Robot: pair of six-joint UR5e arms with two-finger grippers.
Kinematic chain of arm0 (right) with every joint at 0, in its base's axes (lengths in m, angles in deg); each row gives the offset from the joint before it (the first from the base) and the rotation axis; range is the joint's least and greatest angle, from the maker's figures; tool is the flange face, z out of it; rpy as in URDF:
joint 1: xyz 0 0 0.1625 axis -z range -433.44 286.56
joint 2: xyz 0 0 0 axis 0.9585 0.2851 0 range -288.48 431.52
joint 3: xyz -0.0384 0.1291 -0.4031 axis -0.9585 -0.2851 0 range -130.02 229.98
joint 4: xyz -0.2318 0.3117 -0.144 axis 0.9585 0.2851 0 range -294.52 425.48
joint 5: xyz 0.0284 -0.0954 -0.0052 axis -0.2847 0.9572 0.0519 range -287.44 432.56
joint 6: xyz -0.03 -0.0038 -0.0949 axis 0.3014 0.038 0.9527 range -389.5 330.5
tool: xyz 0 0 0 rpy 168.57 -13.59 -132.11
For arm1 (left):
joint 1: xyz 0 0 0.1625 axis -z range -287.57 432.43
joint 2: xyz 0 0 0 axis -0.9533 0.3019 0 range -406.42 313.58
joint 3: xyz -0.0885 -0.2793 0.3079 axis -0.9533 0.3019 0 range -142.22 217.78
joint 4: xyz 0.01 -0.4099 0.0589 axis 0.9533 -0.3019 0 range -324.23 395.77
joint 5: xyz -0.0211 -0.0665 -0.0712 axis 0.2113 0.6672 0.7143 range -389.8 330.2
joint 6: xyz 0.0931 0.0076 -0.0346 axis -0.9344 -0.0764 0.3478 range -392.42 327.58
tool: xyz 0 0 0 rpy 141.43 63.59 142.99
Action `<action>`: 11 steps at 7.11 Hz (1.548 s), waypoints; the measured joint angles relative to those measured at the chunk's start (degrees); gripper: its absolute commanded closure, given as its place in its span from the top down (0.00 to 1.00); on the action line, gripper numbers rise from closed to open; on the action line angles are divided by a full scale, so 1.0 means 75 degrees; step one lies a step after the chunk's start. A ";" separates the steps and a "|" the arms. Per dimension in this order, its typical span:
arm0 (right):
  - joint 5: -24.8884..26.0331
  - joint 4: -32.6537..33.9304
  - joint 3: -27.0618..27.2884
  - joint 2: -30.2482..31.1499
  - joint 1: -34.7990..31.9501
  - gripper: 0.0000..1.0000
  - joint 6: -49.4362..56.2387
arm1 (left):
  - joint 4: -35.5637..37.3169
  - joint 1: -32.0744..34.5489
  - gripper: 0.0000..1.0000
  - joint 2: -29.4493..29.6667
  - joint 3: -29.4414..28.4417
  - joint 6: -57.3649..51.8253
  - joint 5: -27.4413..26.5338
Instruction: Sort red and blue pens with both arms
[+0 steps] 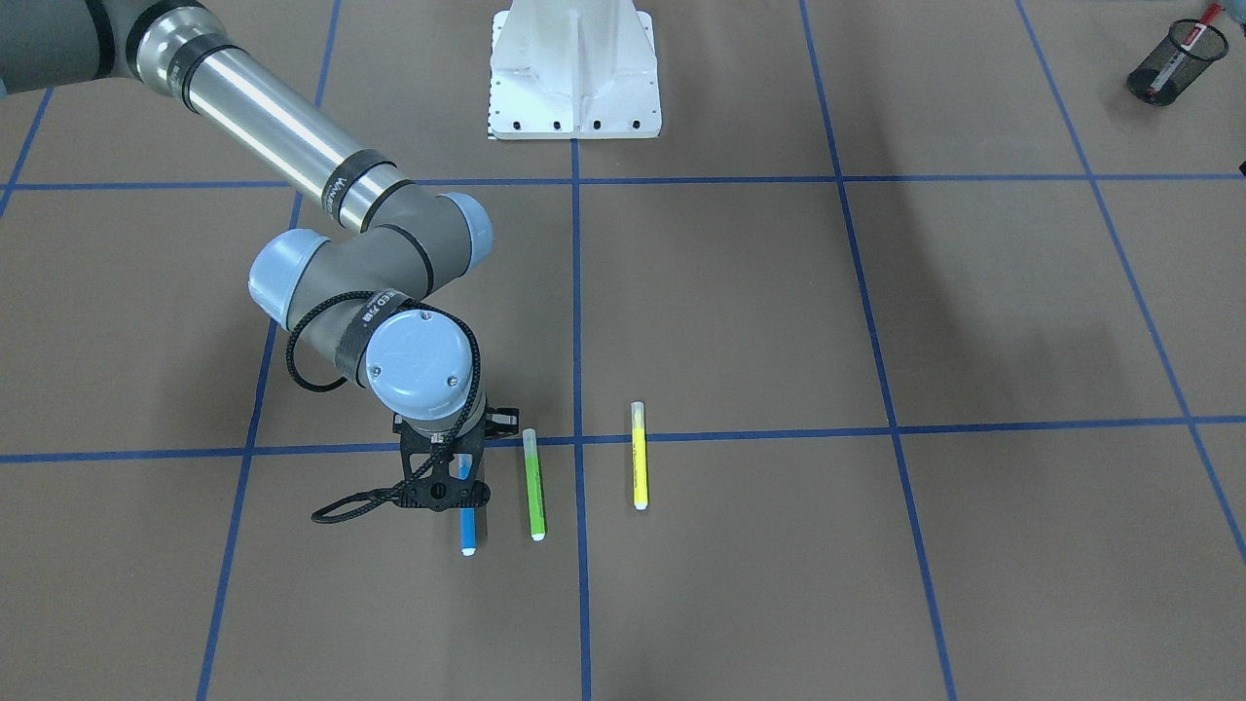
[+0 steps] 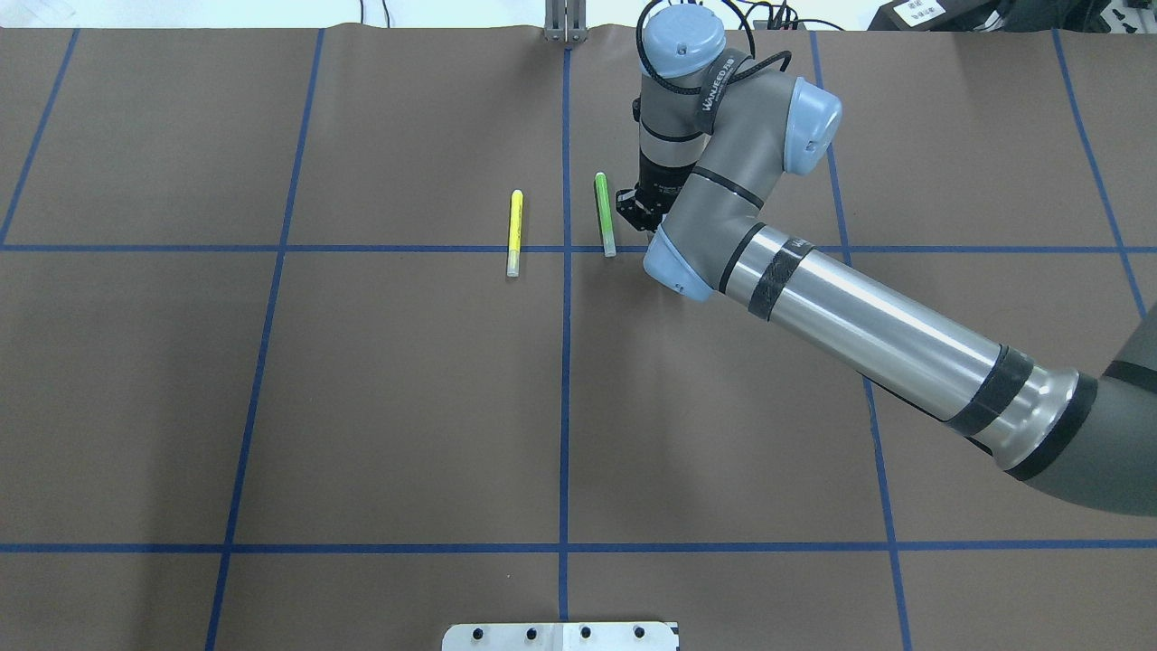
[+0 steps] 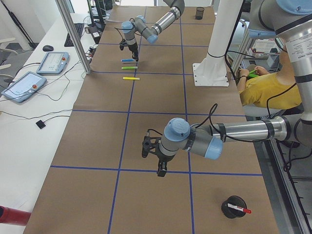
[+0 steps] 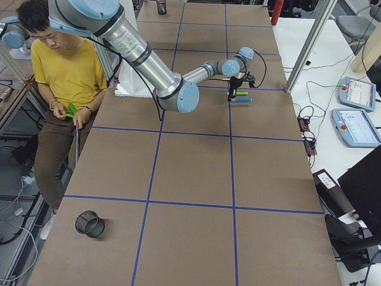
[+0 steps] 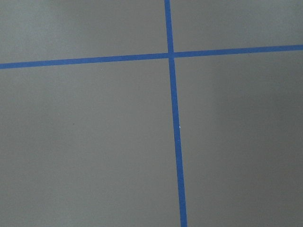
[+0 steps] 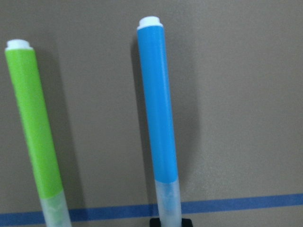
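Brown table (image 1: pixel 973 584): matte paper-looking cover, split into big squares by blue tape lines.
Right arm (image 1: pixel 292 136): shiny metal tube plus grey joints with light-blue caps, stretched far out, elbow bent, wrist aimed straight down.
Right gripper (image 1: pixel 446 487): black, sitting right over the cap end of the blue highlighter (image 1: pixel 467 526). The fingers are pinched on it, though the wrist cam only catches a black bit at the cap.
Blue highlighter: slim smooth cylinder, frosted clear cap, white tip, held in the right gripper across a tape line.
Green highlighter (image 1: pixel 533 487): same shape, just beside the blue one, parallel.
Yellow highlighter (image 1: pixel 639 458): next along, also parallel.
Left arm (image 3: pixel 234 131): reaches out over the other end of the table, wrist down.
Left gripper (image 3: pixel 161 170): hovers above bare paper; wide open.
Red marker (image 3: pixel 240 210): white barrel, red cap, poking out of a black mesh cup (image 1: pixel 1173 63), well apart from the highlighters.
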 measured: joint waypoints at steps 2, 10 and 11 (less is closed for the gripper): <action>0.0038 0.0818 0.0738 0.0094 -0.0198 0.00 0.0528 | 0.0011 0.0000 1.00 -0.0020 -0.0028 0.0006 0.0018; -0.0009 0.3015 0.4750 0.2754 -0.1322 0.00 0.4040 | 0.1276 -0.0076 1.00 0.0297 -0.0189 -0.0124 0.0020; -0.0025 0.3194 0.5089 0.2941 -0.1414 0.00 0.4157 | 0.1904 -0.0154 1.00 0.0392 -0.0028 -0.0569 0.0021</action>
